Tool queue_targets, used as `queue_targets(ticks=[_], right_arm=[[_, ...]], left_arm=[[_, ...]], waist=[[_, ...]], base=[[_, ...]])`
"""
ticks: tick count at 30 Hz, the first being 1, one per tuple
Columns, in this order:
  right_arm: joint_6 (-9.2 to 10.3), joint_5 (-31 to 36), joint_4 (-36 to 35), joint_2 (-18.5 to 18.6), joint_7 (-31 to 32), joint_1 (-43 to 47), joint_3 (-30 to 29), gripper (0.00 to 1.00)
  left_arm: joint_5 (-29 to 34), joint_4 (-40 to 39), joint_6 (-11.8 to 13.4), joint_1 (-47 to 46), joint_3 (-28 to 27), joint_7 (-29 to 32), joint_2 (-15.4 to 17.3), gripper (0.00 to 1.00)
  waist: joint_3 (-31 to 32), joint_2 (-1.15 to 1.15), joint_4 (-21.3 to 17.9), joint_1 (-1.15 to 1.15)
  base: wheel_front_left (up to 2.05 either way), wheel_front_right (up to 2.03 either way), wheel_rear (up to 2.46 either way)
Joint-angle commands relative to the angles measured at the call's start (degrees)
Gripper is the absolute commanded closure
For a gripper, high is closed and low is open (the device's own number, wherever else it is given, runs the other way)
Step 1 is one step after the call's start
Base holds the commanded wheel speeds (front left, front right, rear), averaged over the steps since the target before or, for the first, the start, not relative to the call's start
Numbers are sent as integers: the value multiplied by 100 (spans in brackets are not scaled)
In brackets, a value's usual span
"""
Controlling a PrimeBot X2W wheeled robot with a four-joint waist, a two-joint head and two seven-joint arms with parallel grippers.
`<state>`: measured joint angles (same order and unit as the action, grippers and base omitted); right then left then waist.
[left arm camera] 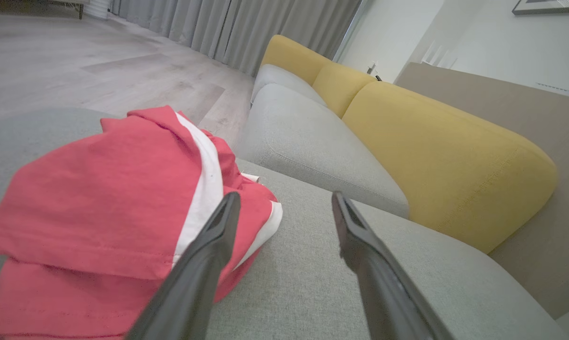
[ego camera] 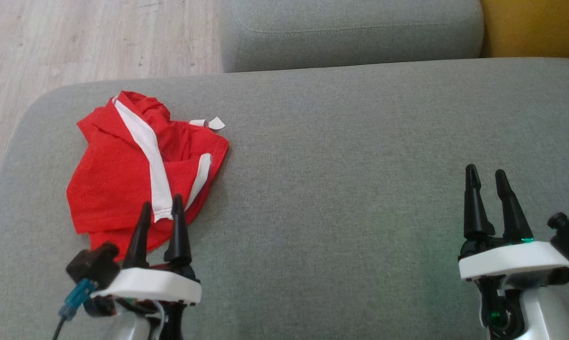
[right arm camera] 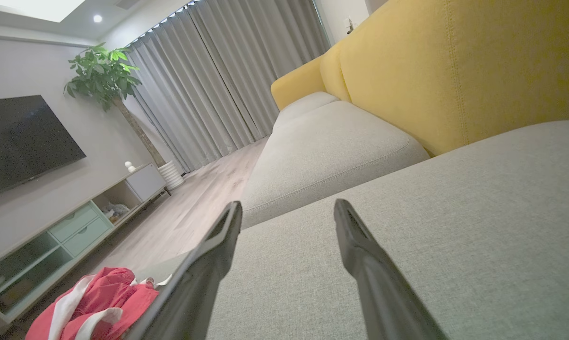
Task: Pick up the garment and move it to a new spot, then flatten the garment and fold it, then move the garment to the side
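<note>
Head view: garment (ego camera: 119,184) crumpled on grey sofa (ego camera: 336,189), yellow backrest (ego camera: 535,28) beyond; both jaws spread, empty.

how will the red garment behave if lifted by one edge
Probably floppy: the red garment lies crumpled in soft folds on the grey cushion, so it should drape and unfurl. Likely light, since the cloth looks thin. It may drag rather than slide on the textured weave.

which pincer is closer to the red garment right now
Left. The left pincer stands open at the near edge of the red garment; the right pincer, also open, sits far across the grey cushion.
</note>
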<state>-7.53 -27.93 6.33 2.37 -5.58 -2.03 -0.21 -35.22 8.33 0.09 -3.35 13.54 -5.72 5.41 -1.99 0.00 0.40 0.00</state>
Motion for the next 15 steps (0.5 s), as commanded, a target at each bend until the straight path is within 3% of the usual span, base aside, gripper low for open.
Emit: queue_targets(ticks=[1,15], right_arm=[[3,239,-251,36,-105,-169,121,0],[3,1419,-410,40,-325,-132,315,0]], left_arm=[[209,-188,66,-346,-6,-97,121,0],[1106,-158,482,-560,637,-315,401,0]], waist=[[-2,0,3,0],[-20,0,-53,0]], base=[[0,0,0],[0,0,0]])
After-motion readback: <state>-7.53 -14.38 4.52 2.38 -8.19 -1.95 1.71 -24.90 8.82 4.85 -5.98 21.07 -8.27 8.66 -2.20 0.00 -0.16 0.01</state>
